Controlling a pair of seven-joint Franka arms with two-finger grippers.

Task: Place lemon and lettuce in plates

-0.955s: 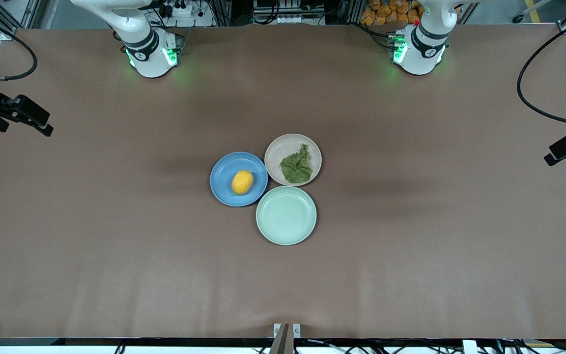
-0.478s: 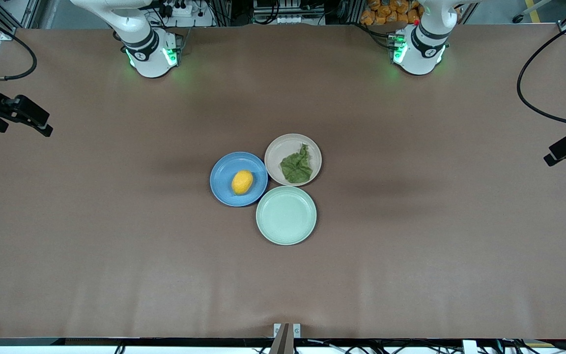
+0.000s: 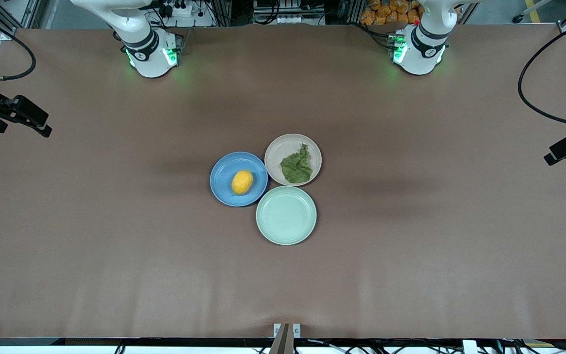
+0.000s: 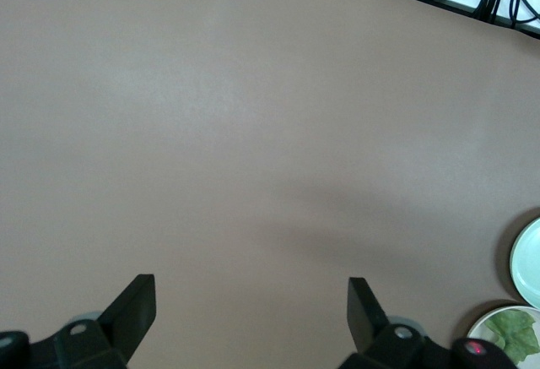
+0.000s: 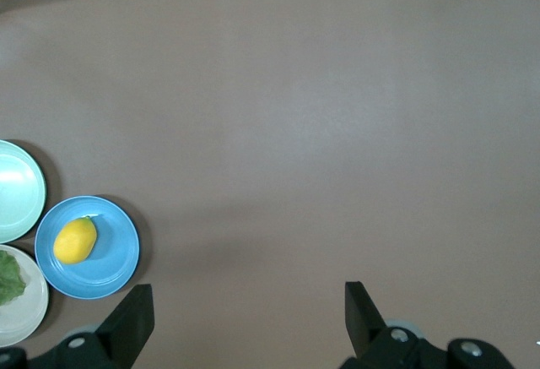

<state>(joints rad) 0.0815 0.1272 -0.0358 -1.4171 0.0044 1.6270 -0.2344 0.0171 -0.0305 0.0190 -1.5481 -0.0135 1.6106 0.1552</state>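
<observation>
The yellow lemon (image 3: 242, 182) lies in the blue plate (image 3: 224, 169) at the table's middle. The dark green lettuce (image 3: 297, 167) lies in the beige-pink plate (image 3: 278, 147), which touches the blue one and sits toward the left arm's end. My right gripper (image 5: 249, 293) hangs open and empty over bare table at the right arm's end, with the lemon (image 5: 75, 241) well off to one side of it. My left gripper (image 4: 251, 284) hangs open and empty over bare table at the left arm's end. The lettuce (image 4: 516, 331) shows only at that view's corner.
An empty mint-green plate (image 3: 286, 215) touches both other plates, nearer to the front camera. The brown table (image 3: 410, 255) stretches wide around the three plates. Black cables (image 3: 533, 93) trail over both ends of the table.
Both grippers have stayed still at the table's ends. The lemon, the lettuce and the plates have not moved.
</observation>
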